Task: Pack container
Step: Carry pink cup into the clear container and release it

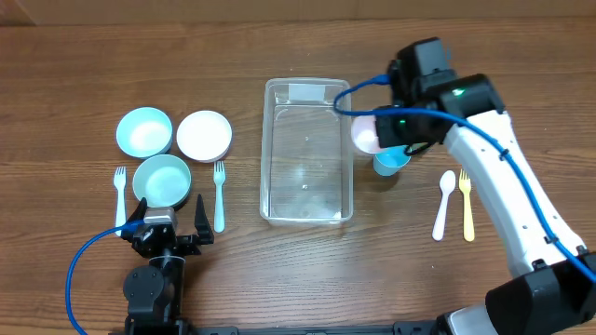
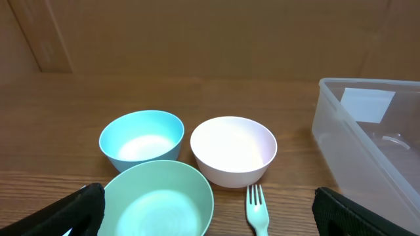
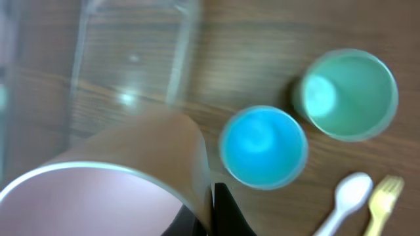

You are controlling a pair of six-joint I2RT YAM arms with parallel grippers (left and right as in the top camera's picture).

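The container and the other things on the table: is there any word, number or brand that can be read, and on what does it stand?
No text can be read in any view.
White sticker on the container: looks blank, no letters visible.
Pink cup: the right wrist view is blurred, and no print shows.
Nothing else on the table shows any print.

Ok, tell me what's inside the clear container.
Nothing shows inside the container except a white label on its far wall. The pink cup is just to the right of its right rim in the overhead view.
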